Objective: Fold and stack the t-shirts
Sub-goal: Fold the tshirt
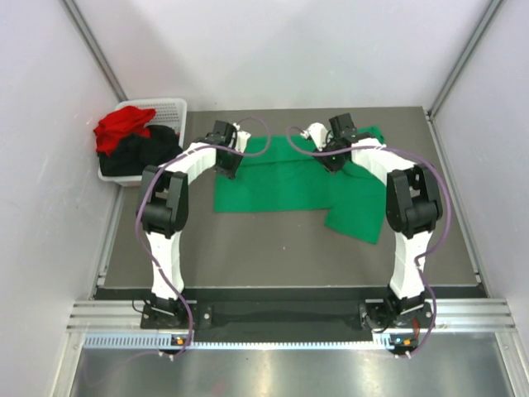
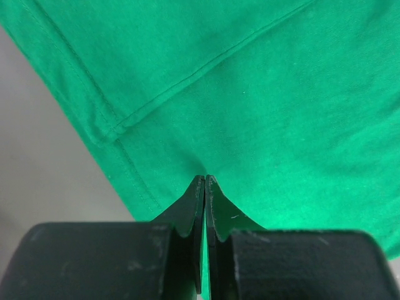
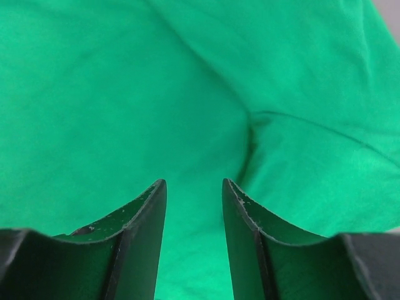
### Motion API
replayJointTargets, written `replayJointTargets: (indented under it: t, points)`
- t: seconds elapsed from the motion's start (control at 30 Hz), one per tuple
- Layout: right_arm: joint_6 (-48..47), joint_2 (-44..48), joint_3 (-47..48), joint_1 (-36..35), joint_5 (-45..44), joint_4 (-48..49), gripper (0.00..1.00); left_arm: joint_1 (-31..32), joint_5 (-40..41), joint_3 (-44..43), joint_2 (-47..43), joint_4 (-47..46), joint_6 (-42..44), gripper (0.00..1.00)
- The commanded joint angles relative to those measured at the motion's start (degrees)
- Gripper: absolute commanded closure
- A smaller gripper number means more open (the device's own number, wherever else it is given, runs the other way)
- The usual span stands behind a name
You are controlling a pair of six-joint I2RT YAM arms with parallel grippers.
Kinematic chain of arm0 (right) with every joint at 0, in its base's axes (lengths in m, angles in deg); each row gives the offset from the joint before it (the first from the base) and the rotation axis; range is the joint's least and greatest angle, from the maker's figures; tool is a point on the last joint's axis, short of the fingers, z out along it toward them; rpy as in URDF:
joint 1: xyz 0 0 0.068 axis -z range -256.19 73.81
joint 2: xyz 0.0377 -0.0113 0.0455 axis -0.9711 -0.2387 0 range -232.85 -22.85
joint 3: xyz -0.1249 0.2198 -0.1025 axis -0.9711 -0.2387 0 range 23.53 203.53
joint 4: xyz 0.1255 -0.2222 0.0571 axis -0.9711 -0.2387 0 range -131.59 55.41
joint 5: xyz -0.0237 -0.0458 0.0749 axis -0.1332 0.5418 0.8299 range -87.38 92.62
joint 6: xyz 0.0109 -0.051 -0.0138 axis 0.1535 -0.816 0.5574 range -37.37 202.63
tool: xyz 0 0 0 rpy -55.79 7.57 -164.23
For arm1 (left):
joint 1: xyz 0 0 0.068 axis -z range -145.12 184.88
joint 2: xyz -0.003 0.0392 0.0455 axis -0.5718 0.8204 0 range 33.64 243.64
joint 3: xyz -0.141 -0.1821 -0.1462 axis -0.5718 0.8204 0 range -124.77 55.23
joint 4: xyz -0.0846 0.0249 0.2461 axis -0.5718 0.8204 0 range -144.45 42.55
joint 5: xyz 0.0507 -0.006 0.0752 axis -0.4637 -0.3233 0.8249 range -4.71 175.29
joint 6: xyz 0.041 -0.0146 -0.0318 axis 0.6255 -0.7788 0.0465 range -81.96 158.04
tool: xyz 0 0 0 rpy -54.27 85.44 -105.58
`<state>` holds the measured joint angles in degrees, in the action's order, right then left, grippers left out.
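**Inspector:** What is recorded at the near side?

**Assessor:** A bare stretch of the table (image 1: 273, 248) is noted. Beyond it comes the near hem of the green t-shirt (image 1: 273, 186), which is laid out flat across the middle. Its right portion is seen lying askew, nearer than the rest. The garment is therefore judged not yet squared for a fold.

**Inspector:** How is the left pincer (image 2: 205, 180) found?

**Assessor:** It is found closed tight, with its tips down on the cloth just inside the shirt's left edge, beside a stitched seam (image 2: 187, 81). A thin pinch of green is judged to be caught between the fingers. The grip is presumably taken so that this edge can be lifted and carried over.

**Inspector:** And the right pincer (image 3: 194, 184)?

**Assessor:** Its jaws are seen part-way apart, set over a crease (image 3: 253, 134) in the green cloth, and nothing is seen clamped. It is judged to be placed opposite the left one so that both sides may be raised together and the fold kept straight.

**Inspector:** What is logged farthest off?

**Assessor:** A white basket (image 1: 175, 106) is set at the far left. Inside it the red t-shirt (image 1: 124, 128) is heaped on the black t-shirt (image 1: 145, 155), both unfolded. They are judged to be parked there until the green one is done, and no stack is begun.
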<state>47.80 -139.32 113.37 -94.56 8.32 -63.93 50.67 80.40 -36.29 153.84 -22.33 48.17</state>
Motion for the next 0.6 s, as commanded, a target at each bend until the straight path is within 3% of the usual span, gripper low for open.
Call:
replayJointTargets:
  t: [0.0, 0.43, 0.57]
  points:
    - [3.4, -2.8, 3.6, 4.1, 0.6, -0.1, 0.59, 0.0, 0.8, 0.4, 0.4, -0.6, 0.0, 0.96]
    - [4.3, -3.6, 3.7, 9.0, -0.8, 0.3, 0.63, -0.1, 2.5, 0.2, 1.8, -0.6, 0.8, 0.97]
    - [4.3, -3.9, 3.9, 9.2, -0.9, 0.3, 0.75, -0.1, 2.5, -0.2, 2.1, -0.5, 0.9, 0.97]
